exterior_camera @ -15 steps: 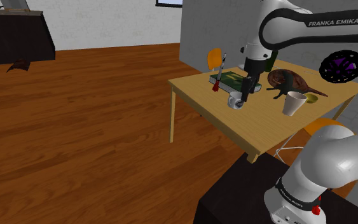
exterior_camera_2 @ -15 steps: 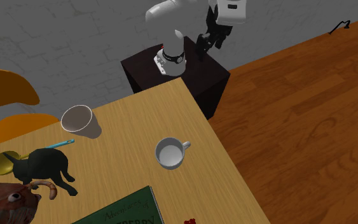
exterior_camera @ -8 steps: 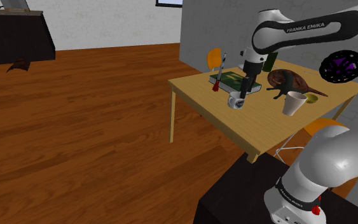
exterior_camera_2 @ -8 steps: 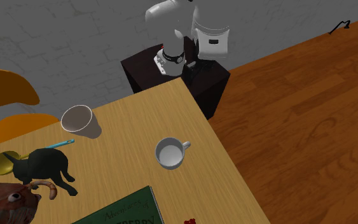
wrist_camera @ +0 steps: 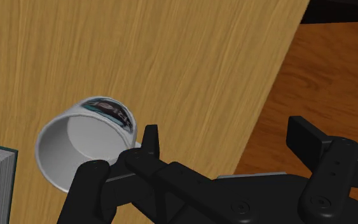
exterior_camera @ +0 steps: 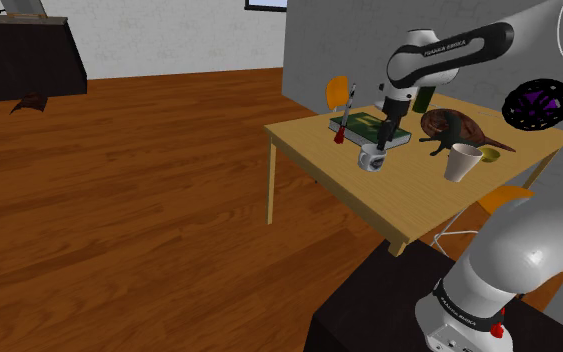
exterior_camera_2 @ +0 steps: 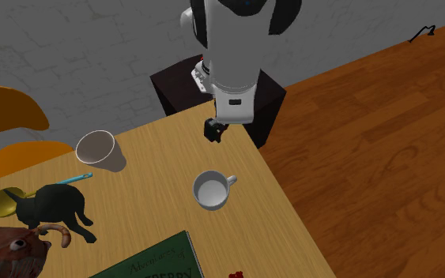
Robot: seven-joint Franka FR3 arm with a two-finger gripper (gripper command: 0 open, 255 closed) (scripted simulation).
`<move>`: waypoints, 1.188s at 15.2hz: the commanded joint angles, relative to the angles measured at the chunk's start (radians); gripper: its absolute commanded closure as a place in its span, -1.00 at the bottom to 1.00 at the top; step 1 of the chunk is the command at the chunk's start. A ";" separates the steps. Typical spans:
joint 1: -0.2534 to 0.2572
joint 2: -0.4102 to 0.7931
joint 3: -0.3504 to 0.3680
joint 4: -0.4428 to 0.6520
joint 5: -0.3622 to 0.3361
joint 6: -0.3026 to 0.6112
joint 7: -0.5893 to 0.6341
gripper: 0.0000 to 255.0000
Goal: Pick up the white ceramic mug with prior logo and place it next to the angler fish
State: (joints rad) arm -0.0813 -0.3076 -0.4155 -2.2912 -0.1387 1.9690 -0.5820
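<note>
The white mug (exterior_camera: 370, 158) with a dark logo stands upright on the wooden table (exterior_camera: 409, 205), near the edge facing the open floor. In the second exterior view the mug (exterior_camera_2: 211, 190) has its handle toward that view's right. My black gripper (exterior_camera: 380, 142) hangs just above the mug, open and holding nothing. In the wrist view the mug (wrist_camera: 85, 146) lies beside one finger (wrist_camera: 149, 138), outside the gap of the gripper (wrist_camera: 227, 137). The brown angler fish (exterior_camera: 454, 125) lies at the table's far side, seen also as the angler fish (exterior_camera_2: 5, 249) beyond a black animal figure (exterior_camera_2: 54, 205).
A green book (exterior_camera: 369, 126) and a red-handled screwdriver (exterior_camera: 342, 128) lie just behind the mug. A white cup (exterior_camera: 461, 161) and a yellow object (exterior_camera_2: 1, 203) stand near the fish. Orange chairs (exterior_camera_2: 7, 107) flank the table. The black stand (exterior_camera_2: 240, 88) is at the table's corner.
The arm has swung lower toward the mug; in the second exterior view the hand has come down over the table near the mug. The mug has not moved.
</note>
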 commanded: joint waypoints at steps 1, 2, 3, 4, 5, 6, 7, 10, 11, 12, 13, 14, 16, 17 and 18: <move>-0.001 0.075 -0.039 0.041 0.026 0.037 -0.057 -1.00; -0.002 0.112 -0.057 0.066 0.044 0.050 -0.086 -1.00; -0.003 0.151 -0.073 0.091 0.064 0.062 -0.116 -1.00; -0.006 0.190 -0.089 0.118 0.086 0.072 -0.147 -1.00; -0.009 0.231 -0.103 0.147 0.110 0.081 -0.179 -1.00; -0.015 0.272 -0.115 0.177 0.137 0.088 -0.211 -1.00; -0.022 0.314 -0.126 0.208 0.165 0.093 -0.244 -1.00; -0.055 0.443 -0.144 0.311 0.255 0.098 -0.339 -1.00; -0.071 0.486 -0.146 0.349 0.285 0.095 -0.369 -1.00; -0.088 0.530 -0.146 0.388 0.315 0.091 -0.398 -1.00; -0.107 0.573 -0.144 0.429 0.344 0.085 -0.424 -1.00; -0.128 0.616 -0.140 0.472 0.371 0.078 -0.449 -1.00; -0.139 0.637 -0.134 0.481 0.384 0.087 -0.459 -1.00; -0.140 0.642 -0.132 0.474 0.388 0.098 -0.462 -1.00; -0.141 0.647 -0.130 0.467 0.392 0.109 -0.464 -1.00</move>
State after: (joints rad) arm -0.2191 0.3302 -0.5478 -1.8246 0.2467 2.0702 -1.0420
